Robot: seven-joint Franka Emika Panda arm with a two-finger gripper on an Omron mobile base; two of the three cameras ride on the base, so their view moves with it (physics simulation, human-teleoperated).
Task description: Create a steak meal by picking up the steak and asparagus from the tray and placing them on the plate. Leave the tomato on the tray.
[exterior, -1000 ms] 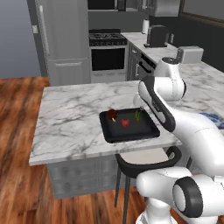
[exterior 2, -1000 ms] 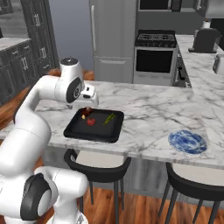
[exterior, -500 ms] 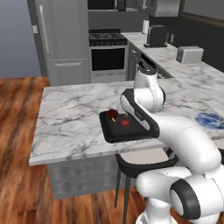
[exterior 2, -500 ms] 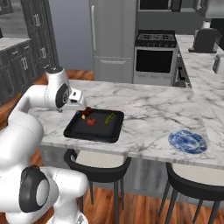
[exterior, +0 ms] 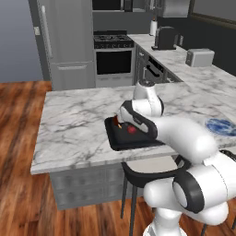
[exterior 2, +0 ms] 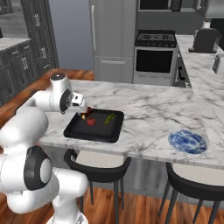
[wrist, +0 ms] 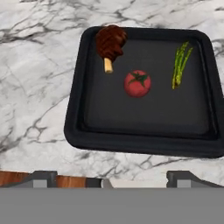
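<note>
The black tray lies on the marble counter. On it are the dark brown steak with a pale tan end at one corner, the red tomato in the middle and the green asparagus near the opposite side. My gripper hovers open above the tray's edge, its fingertips spread wide with nothing between them. From the right base, the gripper hangs over the steak end of the tray, beside the tomato and asparagus. The blue-white plate sits far right.
Two dark stools stand under the counter's front edge. The plate lies beyond my arm in the left base view, with the tray and tomato under my hand. A stove, toaster and coffee machine line the back.
The arm has folded down and swung toward the steak end of the tray, bringing the gripper low over it. The food and tray have not moved.
</note>
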